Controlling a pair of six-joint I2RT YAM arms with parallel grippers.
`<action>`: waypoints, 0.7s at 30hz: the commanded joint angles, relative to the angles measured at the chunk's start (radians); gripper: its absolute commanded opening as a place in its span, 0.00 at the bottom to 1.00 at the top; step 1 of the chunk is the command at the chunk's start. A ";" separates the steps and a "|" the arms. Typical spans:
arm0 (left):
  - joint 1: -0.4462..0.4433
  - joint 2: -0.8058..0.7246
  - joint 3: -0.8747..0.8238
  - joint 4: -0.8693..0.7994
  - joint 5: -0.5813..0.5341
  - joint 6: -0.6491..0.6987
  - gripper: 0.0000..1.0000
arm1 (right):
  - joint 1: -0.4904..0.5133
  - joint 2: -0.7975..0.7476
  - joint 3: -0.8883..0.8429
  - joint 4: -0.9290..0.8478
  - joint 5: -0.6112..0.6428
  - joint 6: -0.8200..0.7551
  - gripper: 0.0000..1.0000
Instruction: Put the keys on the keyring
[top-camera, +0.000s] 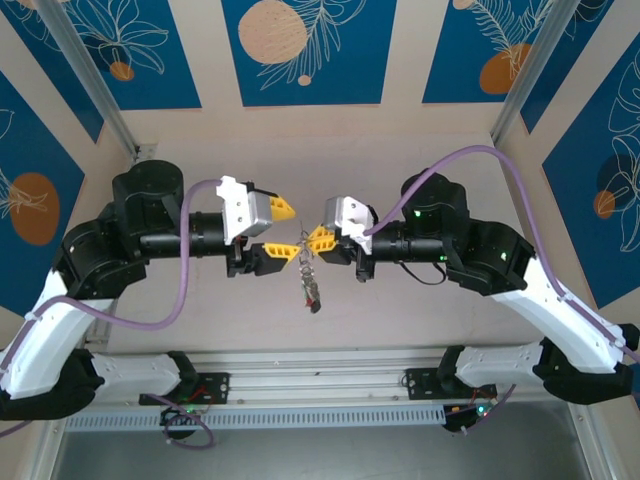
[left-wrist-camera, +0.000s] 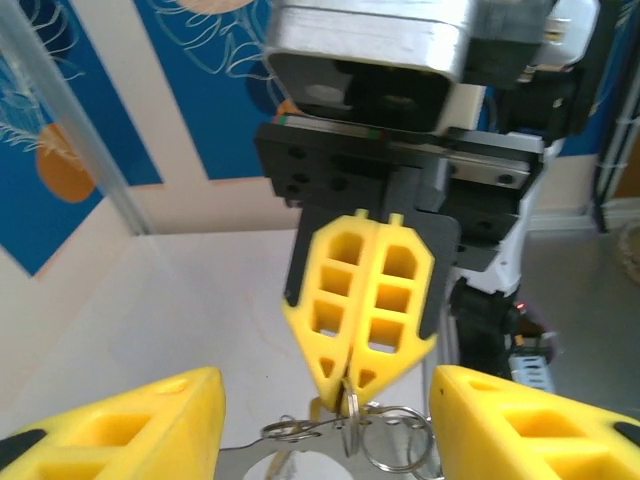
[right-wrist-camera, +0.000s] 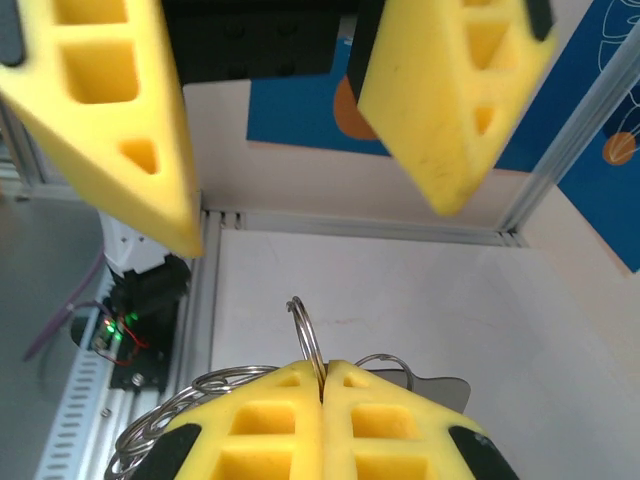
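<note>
Your right hand (top-camera: 313, 240) is pinched fully shut on the thin grey metal keyring (right-wrist-camera: 305, 332), and the wire loop stands up out of the seam between its yellow fingers. Your left hand (top-camera: 292, 230) is spread wide with nothing in it, one finger either side of that pinch. The small dark metal keys (top-camera: 311, 285) hang just below the two hands, mid-scene, clear of the pale surface (right-wrist-camera: 420, 290).

As I judge it, the step in hand is getting a second hold so the keys can be fed onto the ring. Bring the left hand in on a free stretch of wire just beside the right hand's tips, not on the tips themselves. Close slowly — the wire is thin and could slide off the pads. Hold the right hand steady so the bunch doesn't swing.

The top view shows the keys dangling, but the loops blur together there. The left wrist view shows several overlapping wire loops under the right hand's closed tips, between its own spread fingers, though I cannot tell which loop belongs to which ring. The right wrist view shows the actual pinch point on the wire.
</note>
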 joint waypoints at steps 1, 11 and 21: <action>-0.004 0.032 0.039 -0.091 -0.112 0.041 0.53 | 0.033 0.022 0.070 -0.043 0.120 -0.075 0.00; -0.004 0.069 0.042 -0.127 -0.134 0.046 0.44 | 0.042 0.064 0.120 -0.049 0.136 -0.080 0.00; -0.005 0.061 0.026 -0.149 -0.173 0.052 0.35 | 0.043 0.071 0.130 -0.044 0.140 -0.077 0.00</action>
